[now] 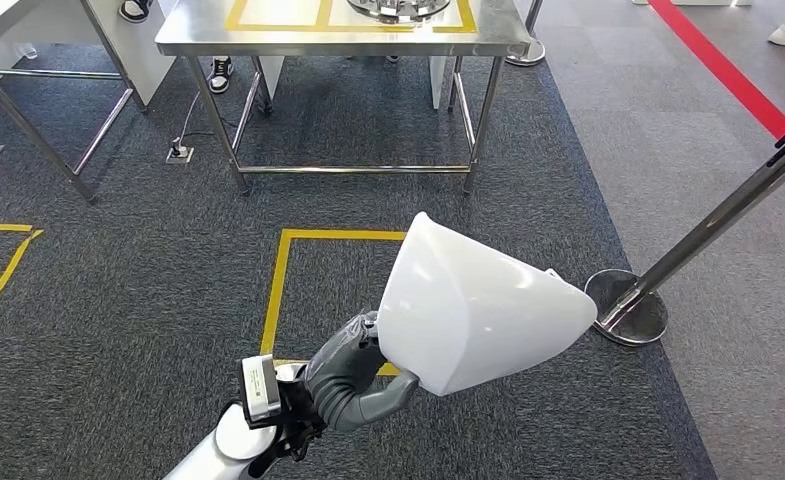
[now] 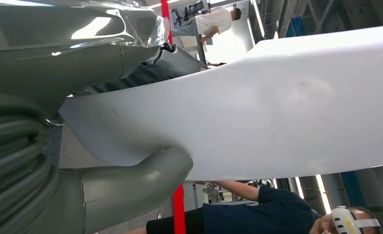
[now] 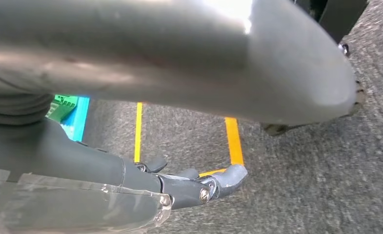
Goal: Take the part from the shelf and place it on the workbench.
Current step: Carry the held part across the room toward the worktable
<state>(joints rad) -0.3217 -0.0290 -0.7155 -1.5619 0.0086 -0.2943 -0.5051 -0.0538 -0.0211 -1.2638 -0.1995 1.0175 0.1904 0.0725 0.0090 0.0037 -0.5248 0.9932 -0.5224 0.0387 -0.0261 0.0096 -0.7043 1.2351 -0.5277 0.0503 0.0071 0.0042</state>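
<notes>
left hand (image 1: 353, 365) gripping white part (image 1: 473, 315) at edge, holding it high for carry toward workbench (image 1: 338, 40); right hand (image 3: 179, 185) hanging, fingers loosely apart, holding nothing.

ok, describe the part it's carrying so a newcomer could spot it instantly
Start at the steel workbench at the far edge of the grey carpet, then drop to the yellow taped square on the floor before it. Over that square's near corner the left hand grips the part: a large, glossy, plain white curved shell, the brightest thing in sight.
</notes>
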